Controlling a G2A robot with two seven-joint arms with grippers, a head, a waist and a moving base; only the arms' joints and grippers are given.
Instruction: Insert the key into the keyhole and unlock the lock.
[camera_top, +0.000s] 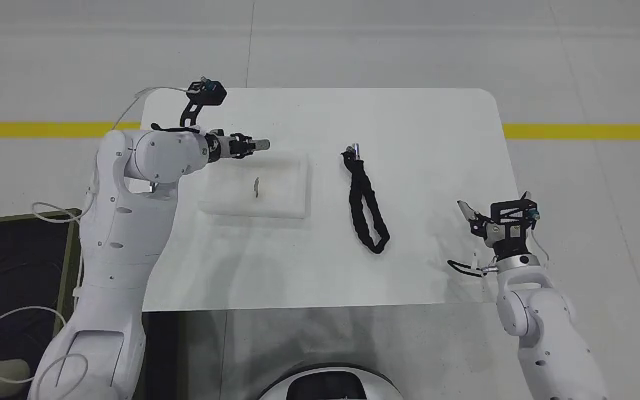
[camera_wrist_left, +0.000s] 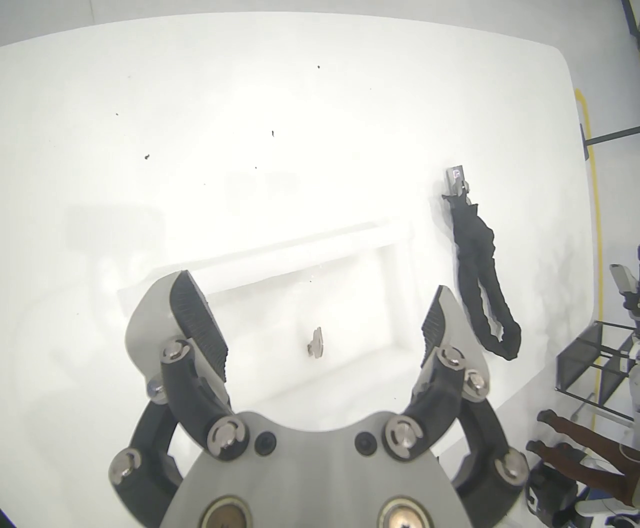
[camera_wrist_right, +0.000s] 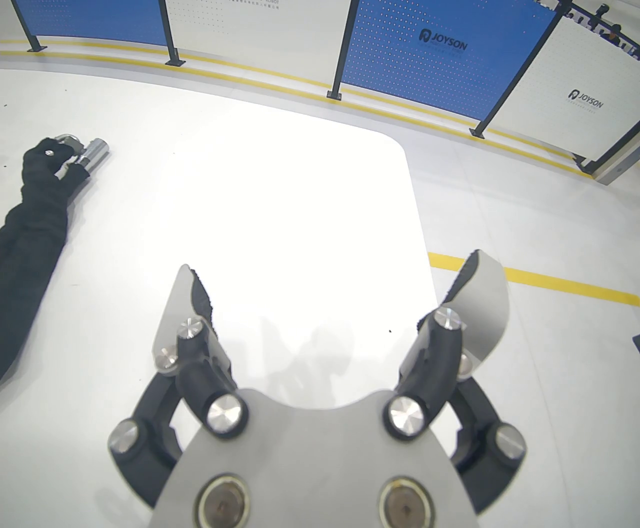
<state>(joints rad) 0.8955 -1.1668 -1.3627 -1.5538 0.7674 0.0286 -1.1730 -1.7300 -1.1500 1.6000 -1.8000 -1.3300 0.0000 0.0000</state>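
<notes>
Left gripper (camera_wrist_left: 313, 290) empty, jaws apart, over the white tray (camera_top: 288, 203) centre-left in the top view. Key (camera_top: 256, 186) lies flat inside it. Right gripper (camera_wrist_right: 330, 272) also spread, lower right. Lock (camera_top: 365, 205) mid-table, unheld. Risk: the thin flat key slips off the pads, and the loose lock likely shifts at insertion.

My workplace, robot test hall: grey floor (camera_top: 400, 40), yellow line (camera_top: 570, 131), blue-white partition panels (camera_wrist_right: 440, 65) beyond white table (camera_top: 420, 120).

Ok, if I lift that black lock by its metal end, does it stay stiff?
Probably not: the black lock lies in a wavy loop, so likely floppy. Its fabric sleeve looks grippy. The metal end is cylindrical and may roll.
</notes>
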